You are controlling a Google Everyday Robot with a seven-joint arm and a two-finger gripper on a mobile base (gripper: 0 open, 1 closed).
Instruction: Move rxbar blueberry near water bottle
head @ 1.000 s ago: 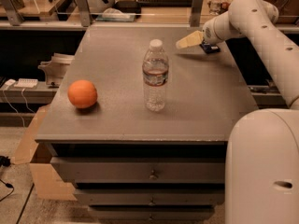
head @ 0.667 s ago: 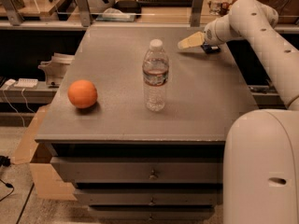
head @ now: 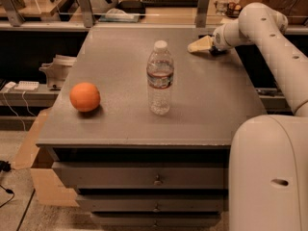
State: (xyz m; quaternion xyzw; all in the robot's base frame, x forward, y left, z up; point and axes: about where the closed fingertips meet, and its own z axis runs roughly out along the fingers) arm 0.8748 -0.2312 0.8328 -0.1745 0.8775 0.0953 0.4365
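The water bottle [head: 160,78], clear with a white cap, stands upright near the middle of the grey table [head: 120,124]. My gripper [head: 200,45] is low over the table's far right part, about a bottle's height behind and to the right of the bottle. A small dark shape [head: 215,52] shows on the table just under the gripper. It looks like the rxbar blueberry, but most of it is hidden, and I cannot tell whether it is held.
An orange ball-like fruit [head: 85,96] lies at the table's left. My arm [head: 269,32] runs along the right edge, with its white base [head: 269,177] at front right. Shelves with clutter stand behind the table. Drawers are below the front edge.
The arm has dipped very slightly. The gripper stays at the same far right spot, and the bottle and fruit have not moved.
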